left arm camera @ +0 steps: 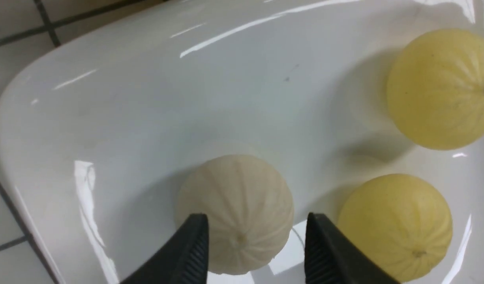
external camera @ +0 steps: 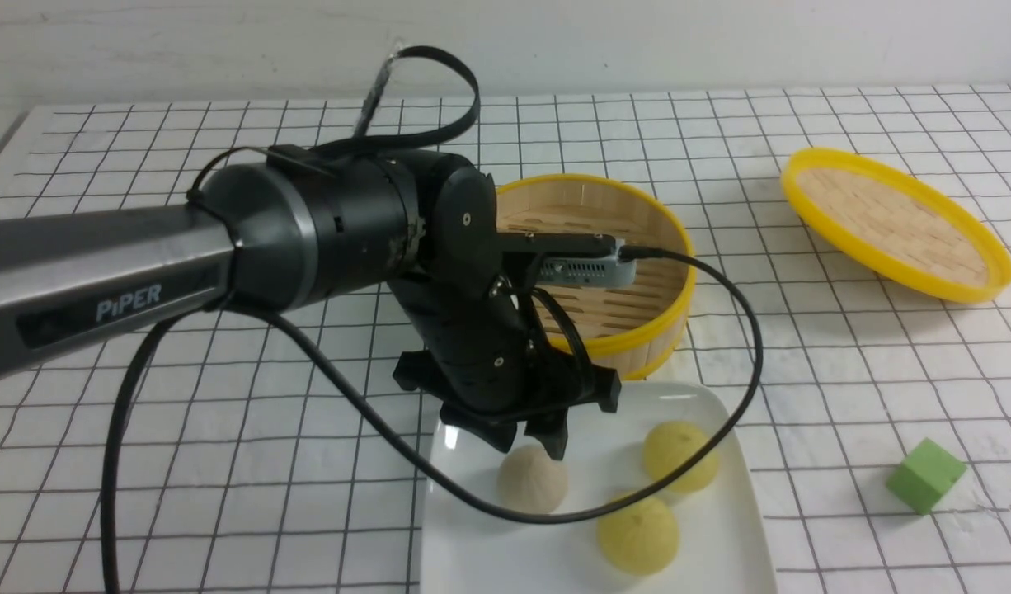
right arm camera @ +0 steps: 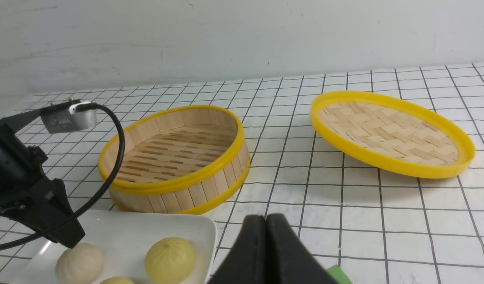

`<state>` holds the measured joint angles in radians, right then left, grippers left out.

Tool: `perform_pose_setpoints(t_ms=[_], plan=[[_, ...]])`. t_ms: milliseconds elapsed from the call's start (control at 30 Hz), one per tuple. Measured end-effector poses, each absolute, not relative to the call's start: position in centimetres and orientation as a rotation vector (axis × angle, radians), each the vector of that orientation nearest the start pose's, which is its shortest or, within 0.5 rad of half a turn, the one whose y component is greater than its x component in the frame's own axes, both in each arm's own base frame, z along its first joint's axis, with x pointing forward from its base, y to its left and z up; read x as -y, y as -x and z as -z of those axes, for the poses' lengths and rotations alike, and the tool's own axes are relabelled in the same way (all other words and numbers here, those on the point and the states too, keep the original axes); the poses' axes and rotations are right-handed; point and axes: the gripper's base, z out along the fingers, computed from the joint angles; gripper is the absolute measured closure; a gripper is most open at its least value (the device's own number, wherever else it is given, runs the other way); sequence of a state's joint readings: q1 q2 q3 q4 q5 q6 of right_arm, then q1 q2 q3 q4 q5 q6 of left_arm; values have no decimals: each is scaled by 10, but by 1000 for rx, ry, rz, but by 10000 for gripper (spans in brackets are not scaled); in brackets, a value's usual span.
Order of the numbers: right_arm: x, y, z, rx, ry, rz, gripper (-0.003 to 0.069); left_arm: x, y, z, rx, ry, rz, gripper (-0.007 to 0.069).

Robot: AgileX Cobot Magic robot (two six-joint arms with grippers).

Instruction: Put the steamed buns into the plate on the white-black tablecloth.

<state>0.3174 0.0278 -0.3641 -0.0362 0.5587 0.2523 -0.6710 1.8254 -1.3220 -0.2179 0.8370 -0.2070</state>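
Observation:
The white square plate [external camera: 740, 549] lies on the white-black tablecloth [external camera: 225, 462] at the near middle. Three steamed buns rest in it: an off-white one [external camera: 532, 480] and two pale yellow ones [external camera: 679, 454] [external camera: 637, 535]. My left gripper [external camera: 529, 444] hangs just above the off-white bun. In the left wrist view its fingers [left arm camera: 194, 252] stand open to either side of that bun [left arm camera: 234, 205], with a gap at one side. The two yellow buns [left arm camera: 439, 86] [left arm camera: 396, 225] lie beside it. My right gripper [right arm camera: 267, 221] is shut and empty, high over the cloth, and shows only in its wrist view.
An empty bamboo steamer basket [external camera: 637, 330] stands just behind the plate. Its woven lid [external camera: 893, 223] lies tilted at the back right. A green cube [external camera: 926, 474] sits on the cloth right of the plate. The left arm's cable [external camera: 745, 330] loops over the plate.

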Motion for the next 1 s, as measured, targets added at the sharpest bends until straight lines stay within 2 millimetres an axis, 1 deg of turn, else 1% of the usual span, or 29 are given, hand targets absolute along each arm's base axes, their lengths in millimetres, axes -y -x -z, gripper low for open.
perform_pose_setpoints(t_ms=[33,100,233,267,333,400,500,633,667,700,733,767,800,833,867,900,933,967,1000], plan=[[-7,-28,-280,-1719,68,-384,667,245,-285,-220,-2858,-496,441,302],[-7,-28,-280,-1720,68,-384,666,245,-285,-220,-2859,-494,443,358],[-7,-28,-280,-1721,67,-386,664,245,-284,-220,-2869,-497,440,536],[-7,-28,-280,-1721,67,-386,663,245,-284,-220,-2869,-497,440,536],[-7,-28,-279,-1723,70,-375,660,244,-283,-221,-2872,-499,439,607],[-6,-30,-276,-1725,77,-342,659,243,-282,-226,-2863,-500,445,622],[-5,-34,-266,-1728,67,-291,657,240,-278,-241,-2831,-502,463,622],[-3,-43,-232,-1773,-4,-204,654,230,-270,-278,-2739,-532,462,622],[-3,-43,-229,-1778,-16,-193,654,229,-269,-282,-2730,-535,459,622],[-2,-45,-212,-1820,-45,-161,651,223,-264,-299,-2682,-548,450,622],[-2,-46,-211,-1825,-49,-158,650,221,-262,-303,-2673,-549,450,622],[0,-47,-199,-1857,-76,-133,649,214,-256,-319,-2624,-560,437,622],[0,-49,-187,-1890,-93,-117,648,208,-251,-330,-2596,-569,419,622],[1,-49,-181,-1907,-104,-107,647,203,-246,-338,-2574,-572,413,622],[1,-49,-180,-1912,-104,-107,647,201,-245,-340,-2567,-575,405,622],[1,-50,-171,-1936,-113,-98,645,191,-235,-357,-2514,-578,390,622],[1,-51,-171,-1916,-114,-105,645,182,-227,-371,-2467,-577,384,622],[1,-51,-171,-1909,-114,-107,644,180,-226,-374,-2458,-577,378,622],[0,-51,-172,-1898,-124,-122,642,165,-210,-397,-2368,-566,379,622]])
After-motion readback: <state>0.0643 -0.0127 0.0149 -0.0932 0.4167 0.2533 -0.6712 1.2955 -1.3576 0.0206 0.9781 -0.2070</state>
